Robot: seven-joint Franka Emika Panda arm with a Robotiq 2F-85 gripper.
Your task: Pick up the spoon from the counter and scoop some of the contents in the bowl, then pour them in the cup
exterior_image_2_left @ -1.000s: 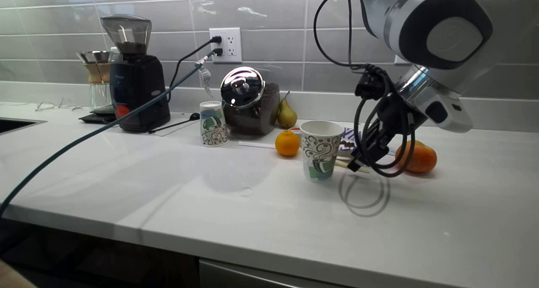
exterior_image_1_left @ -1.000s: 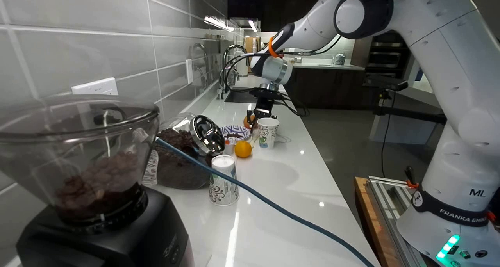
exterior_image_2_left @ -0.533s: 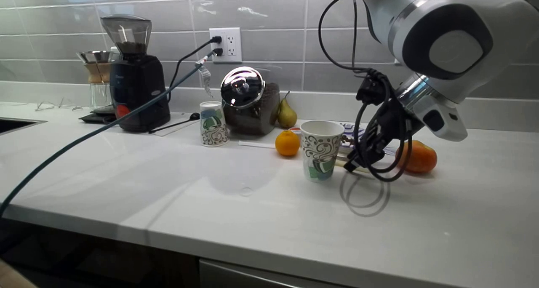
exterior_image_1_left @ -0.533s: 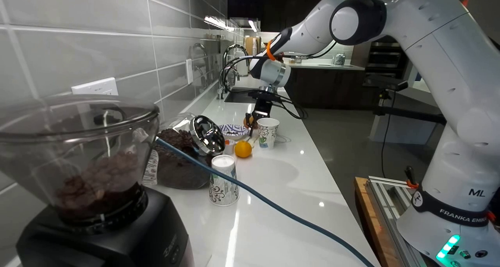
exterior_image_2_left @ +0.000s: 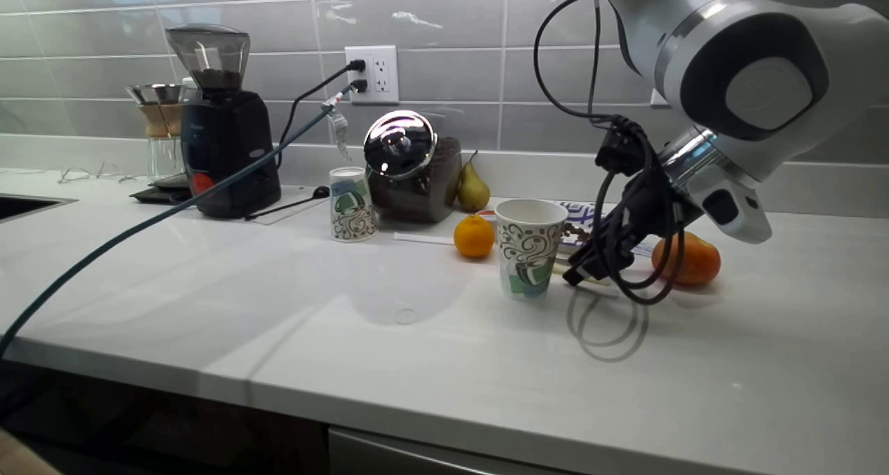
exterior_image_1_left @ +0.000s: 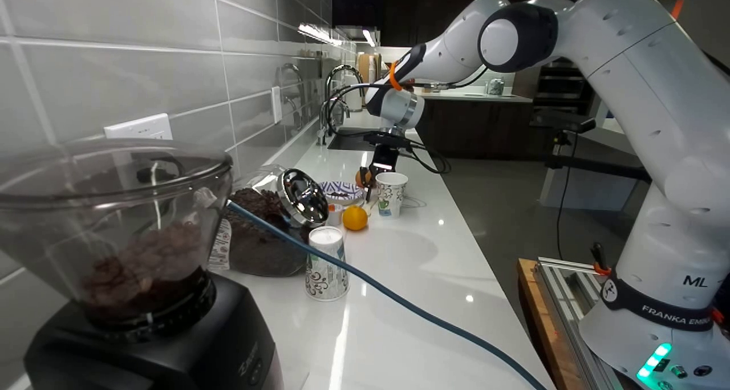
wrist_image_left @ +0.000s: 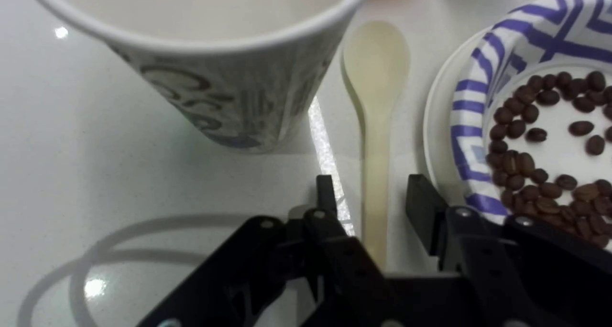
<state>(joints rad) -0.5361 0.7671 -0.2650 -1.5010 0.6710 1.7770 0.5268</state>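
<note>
A pale wooden spoon [wrist_image_left: 377,140] lies on the counter between the cup and the bowl, its scoop end pointing away from my gripper. My gripper [wrist_image_left: 370,188] is open, with one finger on each side of the spoon's handle and gaps on both sides. In both exterior views the gripper [exterior_image_1_left: 368,189] [exterior_image_2_left: 582,267] is low by the cup. The white patterned cup [wrist_image_left: 229,88] stands upright; it also shows in both exterior views [exterior_image_1_left: 391,194] [exterior_image_2_left: 530,253]. The purple-and-white bowl [wrist_image_left: 471,131] holds dark coffee beans; the right finger is close to its rim.
An orange [exterior_image_2_left: 474,237], an upside-down patterned cup [exterior_image_2_left: 353,207], a tilted jar [exterior_image_2_left: 417,190] and a pear [exterior_image_2_left: 474,185] are on the counter. A red-orange fruit [exterior_image_2_left: 694,260] lies beside the arm. A blue cable [exterior_image_1_left: 399,300] crosses above the counter from a coffee grinder's [exterior_image_1_left: 188,333] side.
The arm has come down, and the gripper has moved slightly lower and closer to the upright cup. The objects on the counter have not visibly moved.
</note>
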